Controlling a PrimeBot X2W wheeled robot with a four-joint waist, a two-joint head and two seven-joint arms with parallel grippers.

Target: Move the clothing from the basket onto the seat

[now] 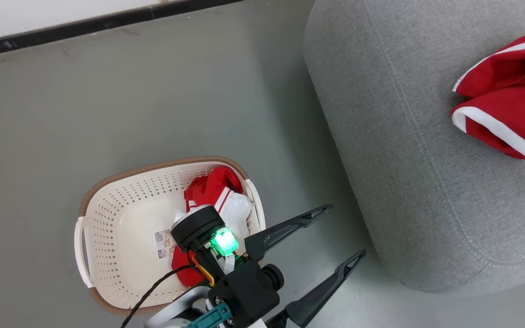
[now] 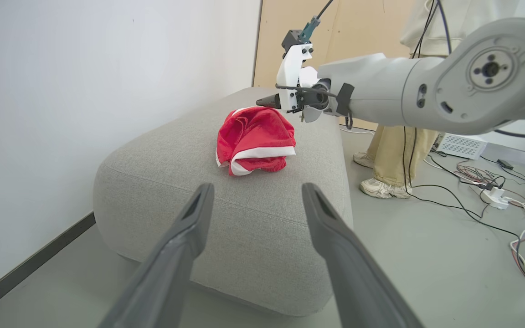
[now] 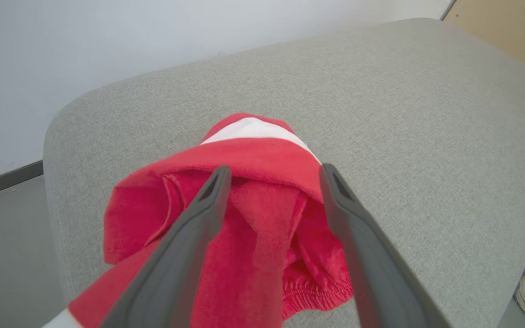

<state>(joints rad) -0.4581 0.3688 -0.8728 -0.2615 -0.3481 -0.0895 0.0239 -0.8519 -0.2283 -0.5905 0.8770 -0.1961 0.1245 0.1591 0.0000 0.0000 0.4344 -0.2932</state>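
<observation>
Clothing (image 3: 271,218) lies bunched on the seat (image 3: 426,136), right jaws spread wide over it. Beside the seat stands the basket (image 1: 121,214) with more clothing; left jaws wide, empty.

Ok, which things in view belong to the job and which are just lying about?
Job: red garment on the grey sofa; red-and-white clothing in the laundry basket; left gripper; right gripper, open over that garment.

Lying about: floor cables; white power strip; person's shoes; white box.
</observation>
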